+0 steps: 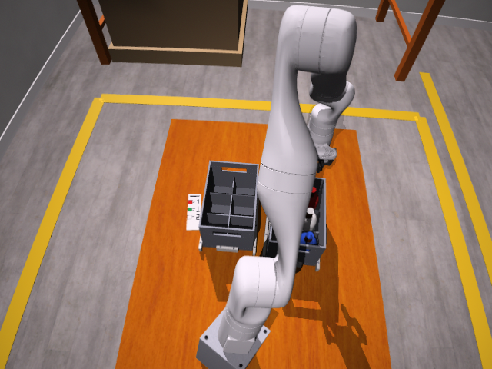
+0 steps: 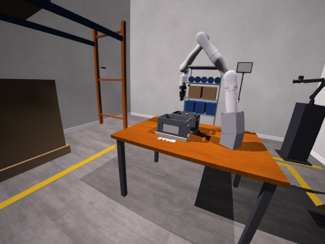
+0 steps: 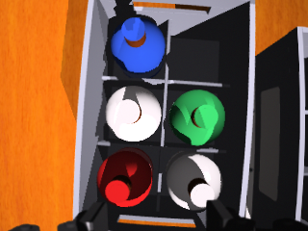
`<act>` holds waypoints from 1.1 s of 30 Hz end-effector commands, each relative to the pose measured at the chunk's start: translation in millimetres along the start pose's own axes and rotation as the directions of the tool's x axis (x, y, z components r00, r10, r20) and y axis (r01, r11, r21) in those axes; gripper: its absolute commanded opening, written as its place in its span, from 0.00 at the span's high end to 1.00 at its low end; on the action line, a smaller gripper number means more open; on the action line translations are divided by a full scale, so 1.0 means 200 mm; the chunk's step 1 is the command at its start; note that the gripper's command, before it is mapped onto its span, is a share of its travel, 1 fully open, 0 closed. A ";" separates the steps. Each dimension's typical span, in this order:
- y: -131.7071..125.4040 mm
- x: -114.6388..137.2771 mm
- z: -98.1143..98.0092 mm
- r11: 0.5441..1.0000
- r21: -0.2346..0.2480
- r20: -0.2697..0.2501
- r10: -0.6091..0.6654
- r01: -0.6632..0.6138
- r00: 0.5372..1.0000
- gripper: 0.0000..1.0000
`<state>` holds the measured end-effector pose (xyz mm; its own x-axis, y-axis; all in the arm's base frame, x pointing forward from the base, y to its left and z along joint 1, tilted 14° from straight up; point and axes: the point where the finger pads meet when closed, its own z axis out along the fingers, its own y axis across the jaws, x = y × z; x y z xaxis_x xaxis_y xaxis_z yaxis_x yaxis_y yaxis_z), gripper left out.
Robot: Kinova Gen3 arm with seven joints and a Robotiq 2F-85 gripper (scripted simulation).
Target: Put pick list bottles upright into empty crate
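Reading pick list (image 1: 193, 223) (image 2: 166, 140), top view: you see red 1, green 1, white 2; empty crate (image 1: 228, 228) (image 2: 160, 126) (image 3: 302, 144) beside it.
Gripper (image 1: 320, 167) (image 2: 181, 98) (image 3: 154, 220), exterior view: your fingers stand partly open, raised, gripping nothing.
Bottle crate (image 1: 323, 222) (image 2: 195, 123) (image 3: 247, 120), wrist view: you have blue bottle (image 1: 307, 239) (image 2: 195, 115) (image 3: 140, 55), green bottle (image 3: 188, 122), red bottle (image 1: 313, 200) (image 2: 180, 113) (image 3: 127, 175), two white bottles (image 1: 311, 220) (image 2: 187, 114) (image 3: 144, 127).

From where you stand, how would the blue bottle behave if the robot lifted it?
The blue bottle would probably feel stiff, its sides looking smooth and undented. That smoothness might make it slippery. Its narrow neck above a wide body could let it swing if gripped off-centre.
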<state>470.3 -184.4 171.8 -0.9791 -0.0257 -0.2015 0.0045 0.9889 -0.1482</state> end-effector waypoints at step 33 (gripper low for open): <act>-0.21 -0.10 0.42 0.769 -0.001 0.006 -0.640 0.640 0.768 0.33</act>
<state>505.8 -237.2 100.5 -0.7545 -0.6531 -0.0651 -0.6234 0.7441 -0.2404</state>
